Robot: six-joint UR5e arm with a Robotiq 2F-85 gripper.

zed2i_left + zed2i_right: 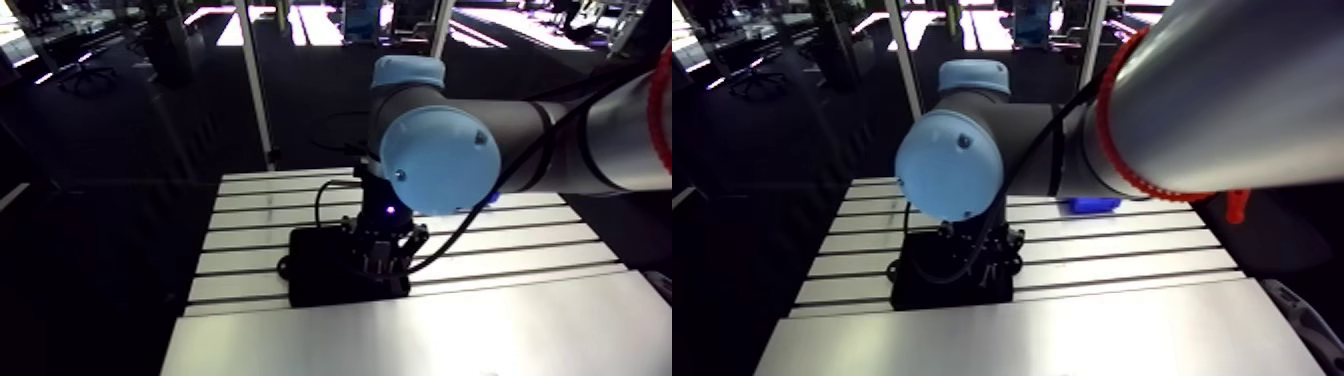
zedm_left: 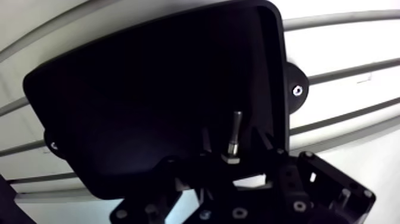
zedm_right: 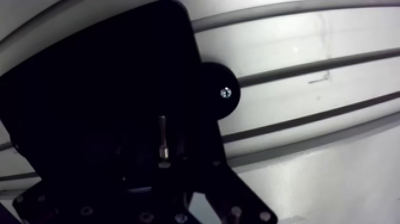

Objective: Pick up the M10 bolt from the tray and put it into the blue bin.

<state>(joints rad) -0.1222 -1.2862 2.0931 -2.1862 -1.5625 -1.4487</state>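
one downward-pointing claw point(image 2: 233, 140) low over the black tray point(image 2: 149, 89), parted around the m10 bolt point(image 2: 236, 124), no grip

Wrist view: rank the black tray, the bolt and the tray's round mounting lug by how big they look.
1. black tray: by far the largest.
2. mounting lug: clearly bigger than the bolt.
3. bolt: the smallest. The bolt looks about as long as the lug, only much slimmer.

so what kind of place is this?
Looks like a robotics lab bench: a slotted aluminium table, a black tray screwed down to it, and a blue bin further along.
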